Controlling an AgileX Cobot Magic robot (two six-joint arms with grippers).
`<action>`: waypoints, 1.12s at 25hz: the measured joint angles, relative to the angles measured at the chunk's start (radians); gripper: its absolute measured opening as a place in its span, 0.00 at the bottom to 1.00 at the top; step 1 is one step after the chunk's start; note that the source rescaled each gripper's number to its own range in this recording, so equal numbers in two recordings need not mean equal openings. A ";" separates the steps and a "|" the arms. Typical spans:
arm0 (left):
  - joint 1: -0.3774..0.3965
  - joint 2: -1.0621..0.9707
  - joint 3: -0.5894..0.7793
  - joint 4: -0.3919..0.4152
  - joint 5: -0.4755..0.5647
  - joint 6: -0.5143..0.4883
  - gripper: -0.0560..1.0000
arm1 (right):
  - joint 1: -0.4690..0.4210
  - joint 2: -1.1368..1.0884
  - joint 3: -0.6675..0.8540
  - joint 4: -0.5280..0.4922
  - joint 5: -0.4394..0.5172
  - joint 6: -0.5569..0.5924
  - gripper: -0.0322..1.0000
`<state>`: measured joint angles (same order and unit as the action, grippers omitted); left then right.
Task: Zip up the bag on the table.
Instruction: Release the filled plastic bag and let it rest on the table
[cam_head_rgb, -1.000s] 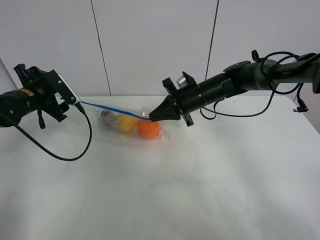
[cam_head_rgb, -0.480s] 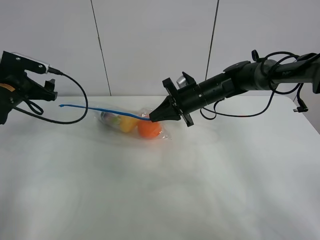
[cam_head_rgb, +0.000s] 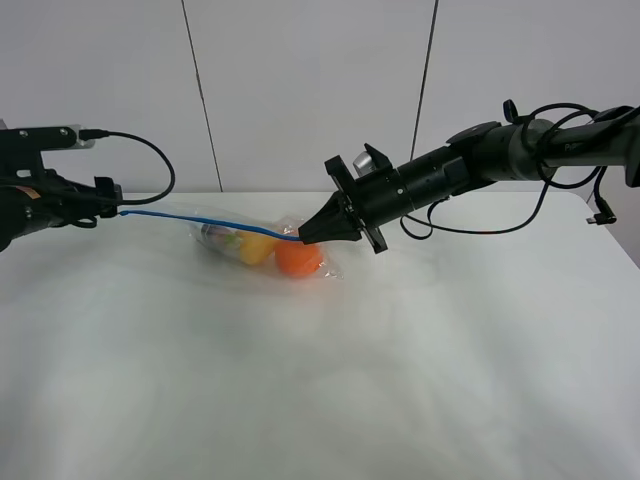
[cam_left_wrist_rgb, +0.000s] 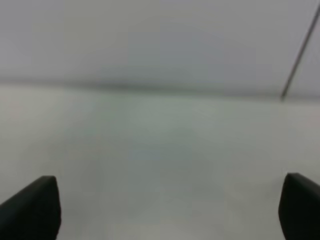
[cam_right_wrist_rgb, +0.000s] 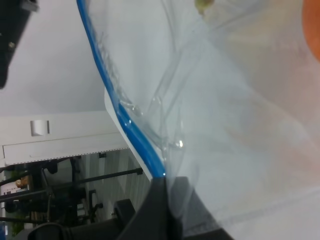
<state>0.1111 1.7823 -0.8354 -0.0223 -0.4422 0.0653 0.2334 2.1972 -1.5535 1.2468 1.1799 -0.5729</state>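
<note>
Across the middle of the high view lies the white worktop. The zip bag rests on it at about 11 o'clock from its centre.

The right arm reaches in from 2 o'clock, stretched long and low, its wrist angled down toward the bag. The left arm sits at the 9 o'clock edge, forearm roughly level and raised off the worktop.

The bag's clear plastic shows an orange and a yellow fruit. A darker item beyond them is too unclear to name. The blue zip strip runs off the bag toward 9 o'clock, lifted and drawn into one thin line.

The right tool is pressed together on the bag's corner, right at the strip's 3 o'clock end. Its wrist view shows the blue line meeting the closed tips. The left tool sits just beside the strip's free 9 o'clock end. In its own blurred wrist view, the fingers are spread with nothing between them.

My reading is that the right tool is anchoring the zip while the left works along it. Whether the strip is sealed cannot be told from these views. If it is not, the left tool must pinch the strip squarely and slide along it while the right holds it taut.
</note>
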 joint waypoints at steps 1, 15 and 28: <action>0.000 0.000 -0.011 0.022 0.045 -0.002 0.97 | 0.000 0.000 0.000 0.000 0.000 0.000 0.03; 0.000 0.001 -0.417 0.075 1.074 -0.006 0.97 | 0.000 0.000 0.000 0.000 0.000 0.001 0.03; 0.000 0.000 -0.702 0.076 1.606 -0.004 0.97 | 0.000 0.000 0.000 -0.001 0.001 0.002 0.03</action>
<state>0.1111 1.7824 -1.5377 0.0535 1.1641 0.0616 0.2334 2.1972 -1.5535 1.2457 1.1810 -0.5711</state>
